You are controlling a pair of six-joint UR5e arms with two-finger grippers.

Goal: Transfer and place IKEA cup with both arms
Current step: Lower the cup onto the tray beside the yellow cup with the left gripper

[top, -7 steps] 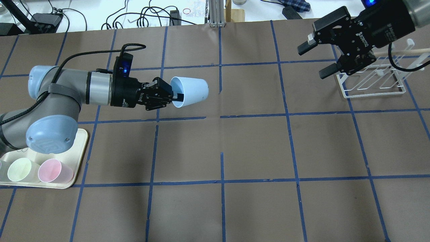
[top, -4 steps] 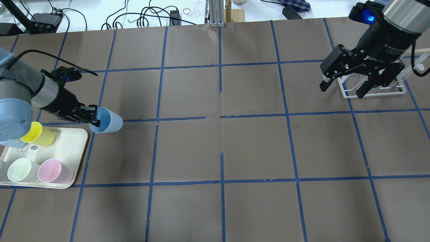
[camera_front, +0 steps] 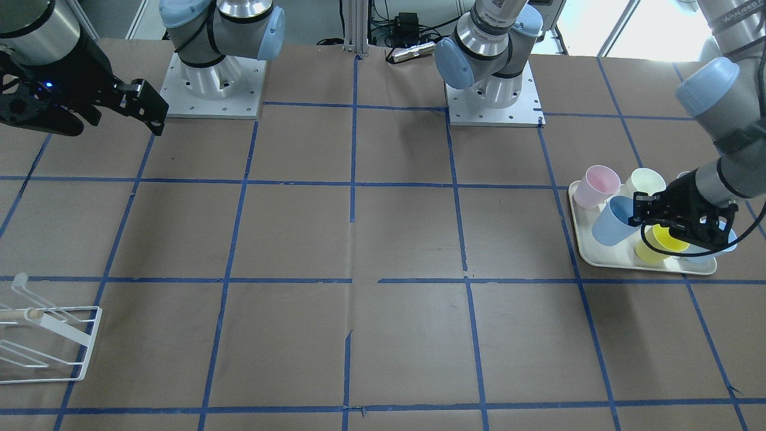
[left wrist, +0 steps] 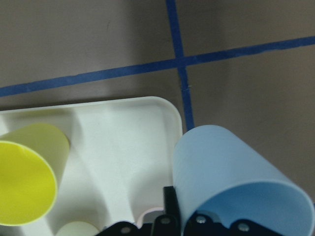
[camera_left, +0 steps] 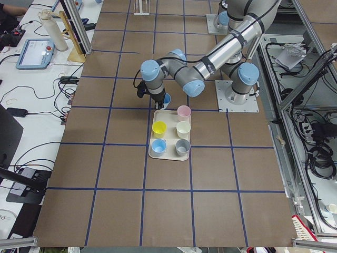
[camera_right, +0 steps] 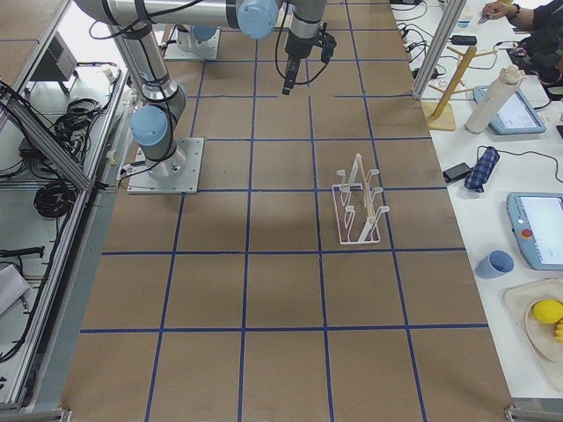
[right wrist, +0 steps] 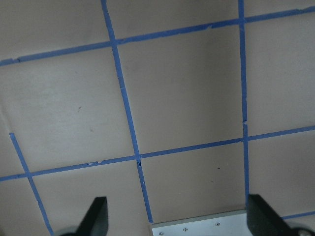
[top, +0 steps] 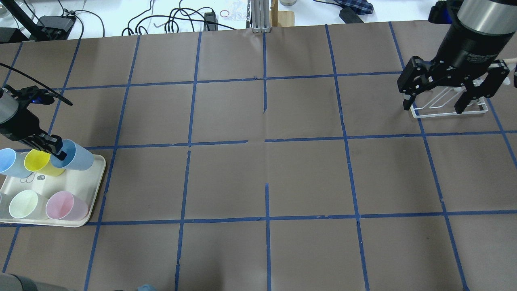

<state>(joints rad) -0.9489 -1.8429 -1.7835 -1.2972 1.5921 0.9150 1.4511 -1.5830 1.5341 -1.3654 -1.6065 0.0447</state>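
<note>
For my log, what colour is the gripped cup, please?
The cup is pale blue; left wrist view.

IKEA cup (left wrist: 226, 162) — smooth matt plastic

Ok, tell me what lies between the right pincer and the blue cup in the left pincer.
Nothing but bare brown paper with blue tape lines separates the right pincer from the IKEA cup, as the overhead view shows.

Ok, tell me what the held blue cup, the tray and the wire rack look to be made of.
IKEA cup: likely plastic, with a matte, uniform pale blue surface and a thin, even wall.
Tray: probably plastic or melamine, cream and smooth, with rounded moulded corners.
Rack: thin white rods, seemingly coated metal wire.
</note>
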